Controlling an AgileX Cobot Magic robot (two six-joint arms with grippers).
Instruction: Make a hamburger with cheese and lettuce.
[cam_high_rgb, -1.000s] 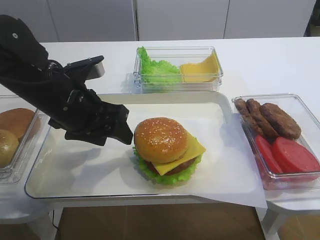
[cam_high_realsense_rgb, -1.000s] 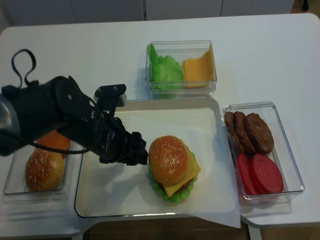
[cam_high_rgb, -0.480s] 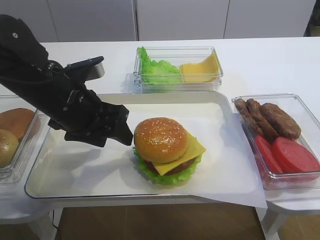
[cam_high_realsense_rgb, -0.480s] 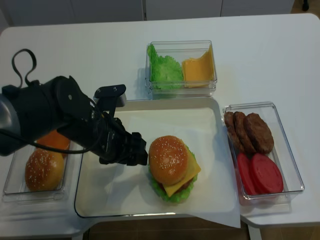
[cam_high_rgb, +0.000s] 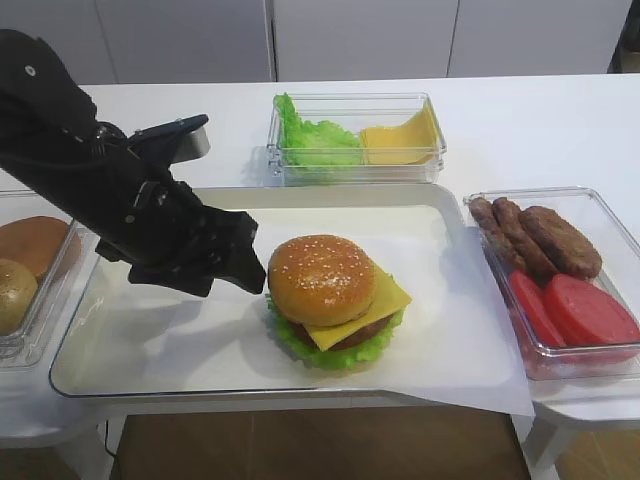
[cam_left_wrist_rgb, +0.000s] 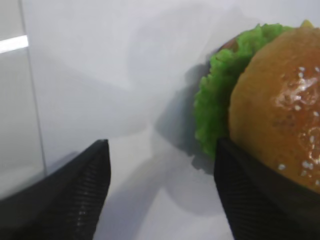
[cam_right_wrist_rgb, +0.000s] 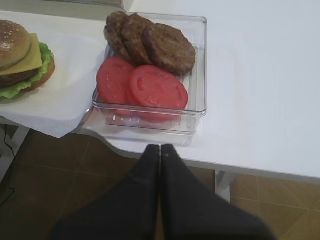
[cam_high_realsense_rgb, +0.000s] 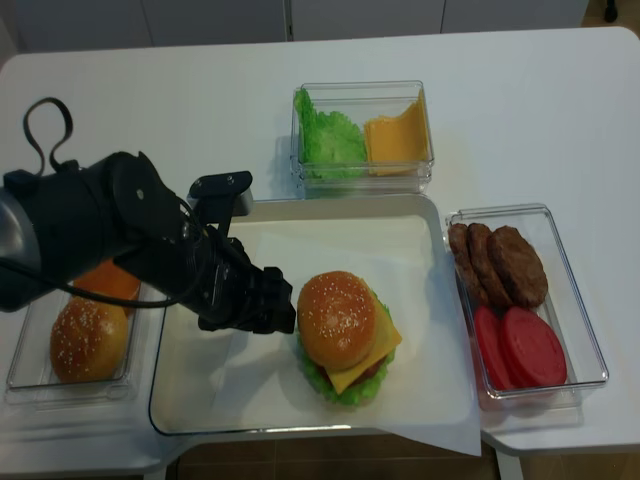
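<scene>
Judging by the capped hamburger (cam_high_rgb: 335, 300), assembly is finished; the left end effector (cam_high_rgb: 235, 262) is spread empty beside it, the right end effector (cam_right_wrist_rgb: 160, 150) pressed together. Withdrawal is called for.

Looking down past two dark ribbed fingers (cam_left_wrist_rgb: 75, 195) of left gripper (cam_left_wrist_rgb: 160, 192), spread wide apart, nothing between them but white paper (cam_left_wrist_rgb: 115, 75). Right finger sitting just beside hamburger (cam_left_wrist_rgb: 260, 115), edge overlapping bun's lower side; contact unclear. Showing golden sesame bun (cam_left_wrist_rgb: 280, 105) at right, glossy. Frilly green lettuce (cam_left_wrist_rgb: 220, 95) sticking out from under bun on left side. Casting soft shadow on paper beside lettuce. Showing pale tray rim (cam_left_wrist_rgb: 15, 100) along left edge.
</scene>
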